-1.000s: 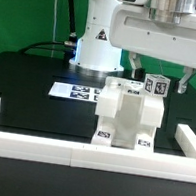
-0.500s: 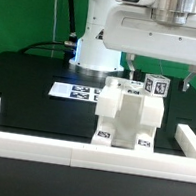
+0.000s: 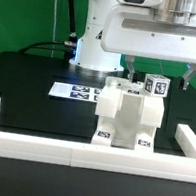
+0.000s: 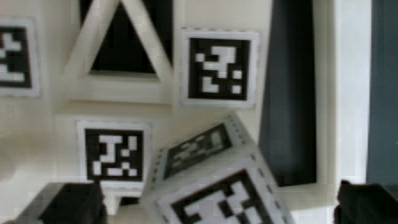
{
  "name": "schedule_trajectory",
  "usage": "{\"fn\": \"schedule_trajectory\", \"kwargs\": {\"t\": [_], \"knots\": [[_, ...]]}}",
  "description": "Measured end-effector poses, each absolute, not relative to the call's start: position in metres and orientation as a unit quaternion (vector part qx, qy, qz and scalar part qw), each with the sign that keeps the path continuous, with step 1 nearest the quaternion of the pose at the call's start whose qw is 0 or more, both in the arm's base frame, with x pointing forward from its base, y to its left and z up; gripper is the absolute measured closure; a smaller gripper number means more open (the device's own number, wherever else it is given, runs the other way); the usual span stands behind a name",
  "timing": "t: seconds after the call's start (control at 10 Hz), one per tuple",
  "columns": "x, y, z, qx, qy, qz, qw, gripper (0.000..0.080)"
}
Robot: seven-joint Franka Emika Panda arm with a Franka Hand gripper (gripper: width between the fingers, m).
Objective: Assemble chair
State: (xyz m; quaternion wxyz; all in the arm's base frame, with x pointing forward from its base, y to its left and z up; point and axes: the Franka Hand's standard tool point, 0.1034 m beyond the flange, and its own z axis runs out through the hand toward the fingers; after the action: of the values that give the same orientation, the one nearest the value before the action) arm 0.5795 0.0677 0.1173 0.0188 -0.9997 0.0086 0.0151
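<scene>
Chair (image 3: 127, 115): unmoved.
Tool (image 3: 160, 73): wide open, empty, straddling top post (image 3: 155, 86).
Change: wrist turned, arm otherwise still; post grasp judged pending.

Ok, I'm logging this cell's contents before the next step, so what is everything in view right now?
chair: one, white with black-and-white tags, mid-table just behind the front rail
marker board: one, white, flat behind the chair toward the exterior view's left
border rail: one, white, along the table's front and sides
table: one, black
backdrop: one, green, behind the table
arm: one, white, base behind the marker board
gripper: one, white with dark fingers, open above the chair
</scene>
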Motion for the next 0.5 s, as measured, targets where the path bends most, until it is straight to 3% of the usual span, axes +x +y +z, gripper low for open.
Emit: {"fn": "schedule_trajectory", "kwargs": {"t": [0.3,0.4,0.5], "knots": [[0.5796,0.0666,0.1174,-0.999,-0.046,0.014,0.019,0.015],[0.5796,0.0666,0.1174,-0.999,-0.045,0.014,0.019,0.0286],[0.5796,0.0666,0.1173,-0.999,-0.039,0.014,0.019,0.0286]]}}
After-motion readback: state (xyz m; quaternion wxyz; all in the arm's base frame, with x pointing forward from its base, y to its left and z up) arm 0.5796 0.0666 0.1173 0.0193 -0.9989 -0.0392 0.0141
